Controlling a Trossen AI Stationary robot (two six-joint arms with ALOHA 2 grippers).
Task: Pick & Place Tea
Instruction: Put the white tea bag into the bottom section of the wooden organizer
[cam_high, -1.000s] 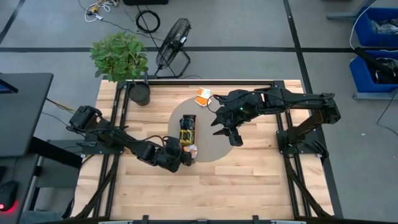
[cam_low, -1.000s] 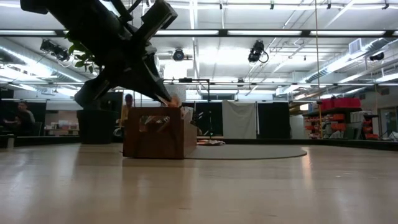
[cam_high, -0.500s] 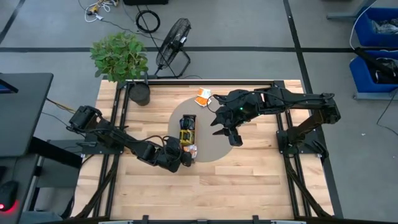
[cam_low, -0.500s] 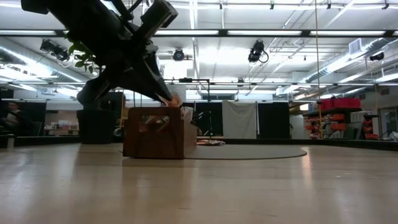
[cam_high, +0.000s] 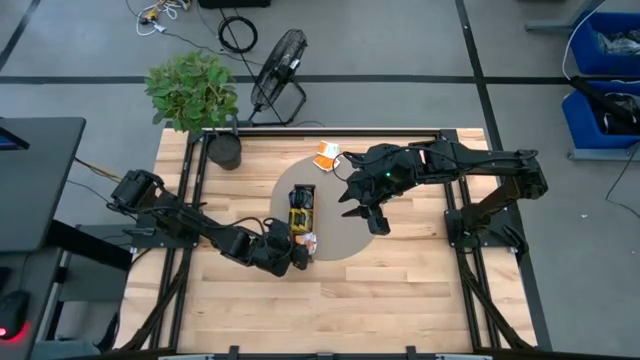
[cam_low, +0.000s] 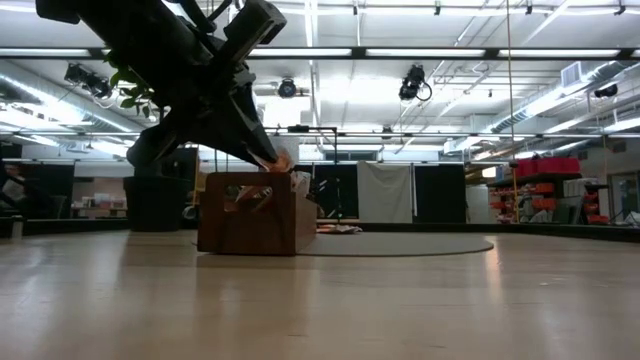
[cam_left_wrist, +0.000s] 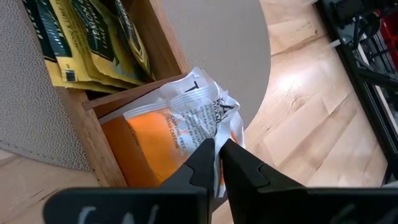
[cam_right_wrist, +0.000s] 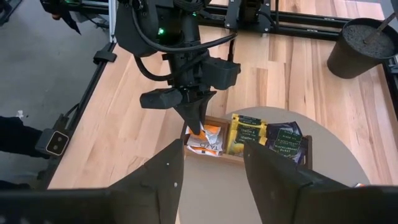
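A long brown wooden tray (cam_high: 302, 213) lies on a round grey mat (cam_high: 345, 235). Its compartments hold dark sachets (cam_right_wrist: 283, 139), yellow-green sachets (cam_left_wrist: 93, 37) and, at the near end, an orange-and-white sachet (cam_left_wrist: 168, 134). My left gripper (cam_left_wrist: 217, 144) hangs over that near end (cam_high: 300, 250) and is shut on the orange-and-white sachet. My right gripper (cam_high: 375, 222) is open and hovers over the mat to the right of the tray, touching nothing. More orange-and-white sachets (cam_high: 326, 155) lie flat at the mat's far edge. My left gripper pinches the crumpled white top edge (cam_left_wrist: 219, 127) of the orange-and-white sachet between its two fingertips (cam_left_wrist: 202, 158), coming from above and slanting down. The sachet stands tilted, with its orange lower part (cam_left_wrist: 146, 155) in the tray's near end compartment.
A dark plant pot (cam_high: 224, 151) stands at the table's far left corner. Black frame rails (cam_high: 455, 215) run along both table sides. A fan (cam_high: 278, 70) sits on the floor beyond the far edge. Bare wood lies along the table's near side (cam_high: 340, 300).
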